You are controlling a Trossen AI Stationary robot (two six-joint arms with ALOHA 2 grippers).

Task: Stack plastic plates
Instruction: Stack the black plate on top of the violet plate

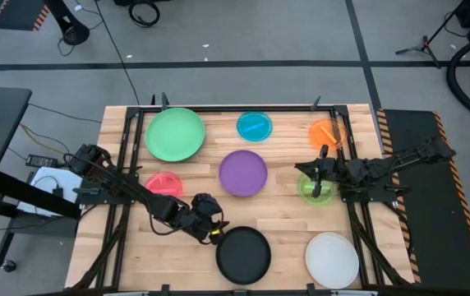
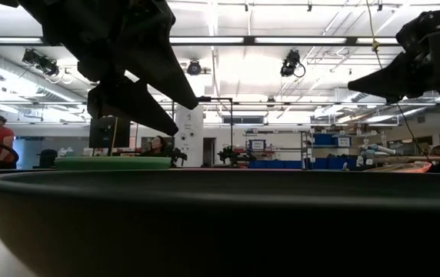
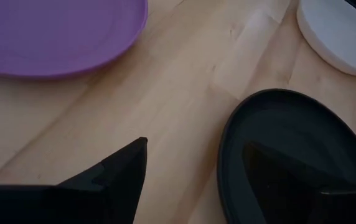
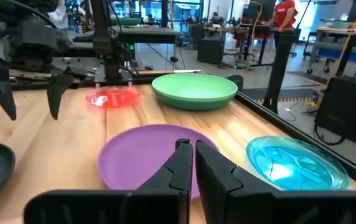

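Note:
My left gripper (image 1: pixel 215 232) (image 3: pixel 195 144) is open at the black plate's (image 1: pixel 243 255) rim, one finger over bare wood and one over the plate's inside. In the low view it (image 2: pixel 183 114) hangs above the rim (image 2: pixel 220 178), apart from it. My right gripper (image 1: pixel 305 170) (image 4: pixel 194 144) is shut, raised beside the lime plate (image 1: pixel 315 189) and pointing at the purple plate (image 4: pixel 153 155). Flat on the table lie the green (image 1: pixel 175 134), blue (image 1: pixel 255 125), orange (image 1: pixel 328 131), red (image 1: pixel 163 184) and white (image 1: pixel 332 259) plates. No dark green plate shows.
The plates lie singly, spread over the wooden table (image 1: pixel 284 214), with bare wood between the purple and black ones. A black mat (image 1: pixel 416 205) borders the table's right side. People and benches show in the room beyond the far edge.

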